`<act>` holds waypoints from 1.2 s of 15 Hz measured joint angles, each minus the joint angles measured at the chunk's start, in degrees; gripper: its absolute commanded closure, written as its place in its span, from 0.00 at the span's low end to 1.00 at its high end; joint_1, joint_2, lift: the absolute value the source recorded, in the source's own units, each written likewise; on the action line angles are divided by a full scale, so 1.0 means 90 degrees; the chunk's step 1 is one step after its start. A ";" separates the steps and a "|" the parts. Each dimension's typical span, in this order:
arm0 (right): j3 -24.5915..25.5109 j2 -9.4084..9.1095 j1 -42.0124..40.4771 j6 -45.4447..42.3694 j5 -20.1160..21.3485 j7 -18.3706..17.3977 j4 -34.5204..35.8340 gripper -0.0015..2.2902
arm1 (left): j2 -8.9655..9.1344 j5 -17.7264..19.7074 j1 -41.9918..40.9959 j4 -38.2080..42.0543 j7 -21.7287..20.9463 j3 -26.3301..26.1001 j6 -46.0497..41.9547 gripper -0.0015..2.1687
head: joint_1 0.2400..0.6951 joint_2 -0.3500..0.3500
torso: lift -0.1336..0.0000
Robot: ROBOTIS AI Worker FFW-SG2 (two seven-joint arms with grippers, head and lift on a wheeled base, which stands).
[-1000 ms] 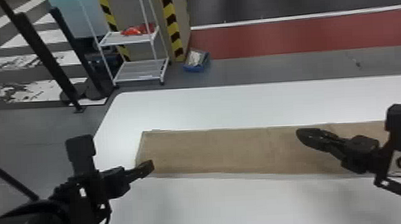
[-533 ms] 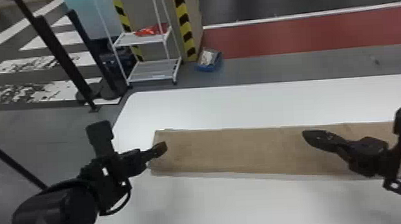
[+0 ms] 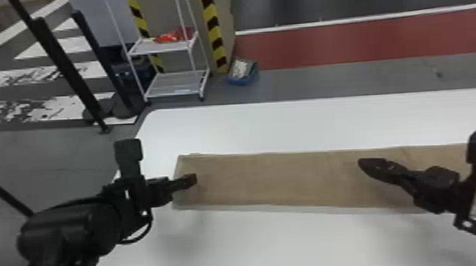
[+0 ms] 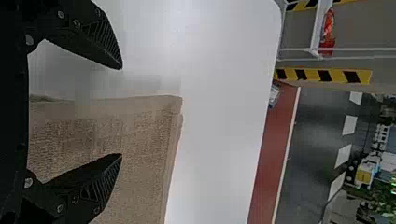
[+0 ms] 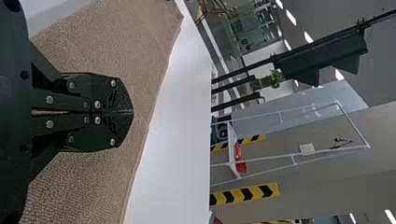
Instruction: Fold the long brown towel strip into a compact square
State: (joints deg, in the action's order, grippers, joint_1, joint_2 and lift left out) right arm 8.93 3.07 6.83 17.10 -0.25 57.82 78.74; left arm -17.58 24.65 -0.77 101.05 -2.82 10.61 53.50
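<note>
The brown towel strip (image 3: 273, 179) lies flat and long across the white table. My left gripper (image 3: 191, 179) is over the towel's left end; in the left wrist view the left gripper (image 4: 122, 112) stands open, one finger above bare table and the other above the towel (image 4: 144, 140), whose end edge runs between them. Farther right, my right gripper (image 3: 361, 163) is over the strip. Seen from its wrist, the right gripper (image 5: 132, 112) is shut, its fingertips pressed together above the towel (image 5: 107, 37), with no cloth visible between them.
The white table (image 3: 286, 124) extends behind and in front of the strip, its left edge near my left arm. Beyond it on the floor stand a white wire shelf (image 3: 177, 83) and a blue box (image 3: 242, 72).
My left gripper has moved right, from the towel's left edge to over its end. The head view has shifted somewhat, and the right gripper stays over the strip.
</note>
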 measured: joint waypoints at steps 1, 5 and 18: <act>-0.0003 0.0001 0.0017 -0.0005 -0.0001 0.0001 0.0000 0.88 | -0.0015 -0.0065 0.0015 0.0022 -0.0045 -0.0004 0.0236 0.19 | 1.00 0.81 | 0.07; -0.0001 0.0009 0.0040 -0.0010 -0.0003 0.0001 -0.0021 0.88 | -0.0056 -0.0209 0.0086 0.0074 -0.0138 -0.0020 0.0711 0.52 | 1.00 0.81 | 0.07; 0.0058 -0.0014 0.0059 -0.0195 -0.0011 0.0001 -0.0334 0.88 | 0.0467 0.0328 -0.0037 0.2098 0.0207 -0.0106 0.1432 0.75 | 1.00 0.69 | 0.07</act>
State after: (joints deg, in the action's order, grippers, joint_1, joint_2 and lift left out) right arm 9.45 2.94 7.37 15.35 -0.35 57.84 75.74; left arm -13.37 27.60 -1.11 119.93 -0.96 9.66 66.38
